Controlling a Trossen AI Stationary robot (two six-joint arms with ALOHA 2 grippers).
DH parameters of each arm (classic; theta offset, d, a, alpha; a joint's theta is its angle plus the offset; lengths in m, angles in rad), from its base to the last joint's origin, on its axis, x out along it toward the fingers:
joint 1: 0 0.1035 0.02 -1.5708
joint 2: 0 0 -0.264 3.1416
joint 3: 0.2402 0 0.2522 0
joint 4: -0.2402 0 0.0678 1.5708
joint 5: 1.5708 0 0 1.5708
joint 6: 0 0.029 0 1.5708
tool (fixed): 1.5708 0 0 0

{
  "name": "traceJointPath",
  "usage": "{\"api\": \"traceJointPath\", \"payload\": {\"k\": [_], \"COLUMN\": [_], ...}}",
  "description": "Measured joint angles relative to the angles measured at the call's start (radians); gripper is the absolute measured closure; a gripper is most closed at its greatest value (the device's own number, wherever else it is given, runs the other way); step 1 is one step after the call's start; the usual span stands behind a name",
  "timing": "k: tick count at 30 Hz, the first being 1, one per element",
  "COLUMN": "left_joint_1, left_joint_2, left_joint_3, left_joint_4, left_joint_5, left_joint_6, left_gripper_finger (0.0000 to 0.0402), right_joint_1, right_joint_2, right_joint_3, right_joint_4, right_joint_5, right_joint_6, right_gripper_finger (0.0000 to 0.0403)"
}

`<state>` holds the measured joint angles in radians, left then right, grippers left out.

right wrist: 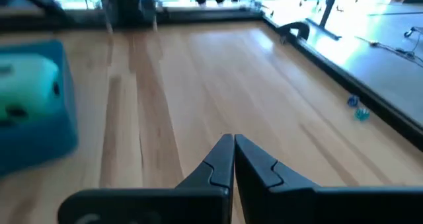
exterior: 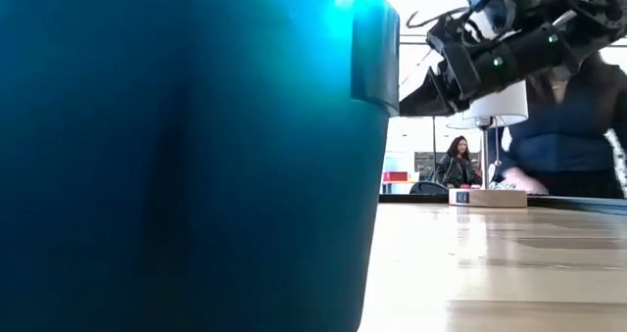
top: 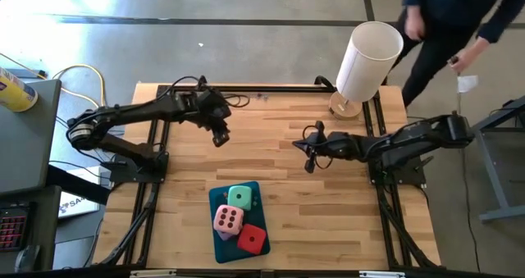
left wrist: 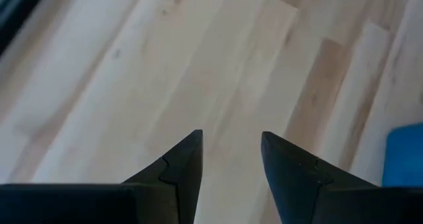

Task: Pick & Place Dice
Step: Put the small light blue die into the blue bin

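Observation:
Three dice sit on a teal tray (top: 220,198) near the table's front edge: a mint green one (top: 239,198) at its far end, a pale pink one (top: 228,221) in the middle, and a red one (top: 253,240) at its near right corner. My left gripper (top: 219,137) hangs open over bare wood, left of centre and beyond the tray, with nothing between its fingers (left wrist: 231,151). My right gripper (top: 308,151) is shut and empty (right wrist: 234,145) above the table's middle right. Its wrist view shows the green die (right wrist: 26,85) on the tray (right wrist: 39,138).
A white cylindrical lamp shade (top: 367,61) on a round wooden base stands at the far right. A person in dark clothes (top: 447,24) stands behind it. The tray's wall (exterior: 176,156) fills the left of the low view. Bare wood lies between the two grippers.

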<state>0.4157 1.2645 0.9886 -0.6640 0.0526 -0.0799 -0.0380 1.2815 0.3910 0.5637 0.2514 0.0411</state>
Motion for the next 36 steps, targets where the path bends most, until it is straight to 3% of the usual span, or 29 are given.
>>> {"api": "traceJointPath", "payload": {"k": [6,12,18,23,29,36], "left_joint_1": [0.01,0.074,0.154,0.19,0.198,0.197], "left_joint_2": [-0.011,-0.059,-0.109,-0.112,-0.111,-0.111], "left_joint_3": [-0.006,-0.006,-0.025,-0.102,-0.208,-0.292], "left_joint_4": [-0.031,-0.057,-0.016,0.076,0.2,0.34], "left_joint_5": [-0.005,0.011,0.24,0.405,0.501,0.608], "left_joint_6": [0.051,0.125,0.211,0.241,0.239,0.214], "left_gripper_finger": [0.0254,0.0254,0.0254,0.0254,0.0254,0.0254], "right_joint_1": [-0.033,-0.069,-0.131,-0.187,-0.25,-0.311], "right_joint_2": [0.095,0.198,0.297,0.409,0.527,0.65], "right_joint_3": [0.001,0.001,0.002,0.002,0.012,0.103], "right_joint_4": [0.031,0.13,0.273,0.435,0.565,0.569], "right_joint_5": [0.0,0.004,-0.034,-0.096,-0.098,-0.15], "right_joint_6": [-0.015,-0.013,-0.017,-0.008,-0.009,-0.001], "right_gripper_finger": [0.038,0.0318,0.0256,0.0227,0.0223,0.023]}}
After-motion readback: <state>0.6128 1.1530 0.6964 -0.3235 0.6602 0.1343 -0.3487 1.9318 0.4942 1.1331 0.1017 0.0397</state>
